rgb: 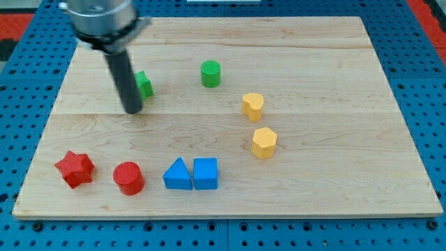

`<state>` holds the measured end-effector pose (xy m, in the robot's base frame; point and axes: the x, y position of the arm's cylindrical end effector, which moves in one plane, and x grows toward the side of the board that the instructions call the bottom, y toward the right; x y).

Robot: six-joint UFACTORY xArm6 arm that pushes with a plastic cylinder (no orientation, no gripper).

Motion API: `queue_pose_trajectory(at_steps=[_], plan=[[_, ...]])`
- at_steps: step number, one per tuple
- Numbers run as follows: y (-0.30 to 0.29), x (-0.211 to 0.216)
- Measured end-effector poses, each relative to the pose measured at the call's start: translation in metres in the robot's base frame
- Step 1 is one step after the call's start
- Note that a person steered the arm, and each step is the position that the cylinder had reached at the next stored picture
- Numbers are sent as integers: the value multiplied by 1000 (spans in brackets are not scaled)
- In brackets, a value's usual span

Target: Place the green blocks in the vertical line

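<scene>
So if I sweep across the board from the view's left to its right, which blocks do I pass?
red star → red cylinder → blue triangle → blue cube → yellow heart → yellow hexagon. The two green ones overlap others in that order, so I skip them.

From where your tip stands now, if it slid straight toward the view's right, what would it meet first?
Most likely the green block partly hidden behind my rod: my tip sits just at its left and slightly lower, so it might only clip its lower edge. Depth is unclear. Farther right stands the green cylinder, higher in the view.
</scene>
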<state>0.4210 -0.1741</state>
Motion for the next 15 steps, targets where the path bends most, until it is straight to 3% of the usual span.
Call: queue_pose_trajectory(at_steps=[1, 4, 5, 8, 9, 11, 13, 15], plan=[[2, -43], [158, -114], [135, -126], [117, -105], [132, -83], [225, -78], [151, -92], [146, -164]])
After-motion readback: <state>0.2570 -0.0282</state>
